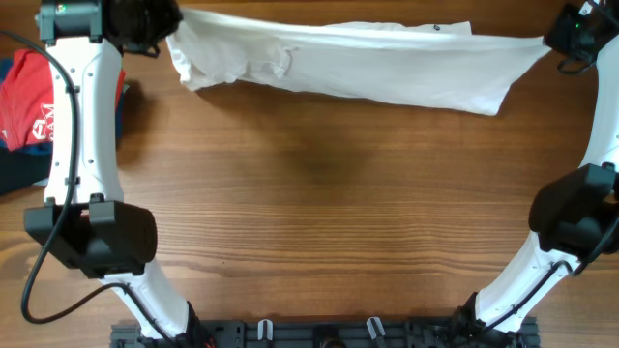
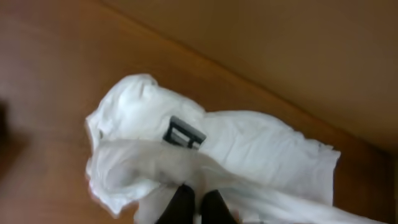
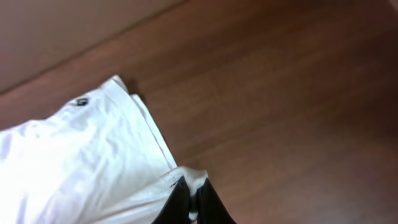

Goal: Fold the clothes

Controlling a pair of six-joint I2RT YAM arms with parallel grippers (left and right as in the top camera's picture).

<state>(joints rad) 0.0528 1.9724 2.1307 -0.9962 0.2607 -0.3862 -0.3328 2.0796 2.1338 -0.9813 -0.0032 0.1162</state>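
Left claw [image 2: 198, 200], right claw [image 3: 193, 193] pinching ends of white garment [image 1: 358, 63] at far table [image 1: 319, 213] edge; broad wood nearer.

My left arm [image 1: 87, 145] and right arm [image 1: 590, 208] stretch from near-side bases to the far side, elbows bowed outward. Left gripper [image 2: 198, 208], far left, and right gripper [image 3: 194, 202], far right, each have fingers pinched close on an end of the white cloth [image 1: 368, 63].
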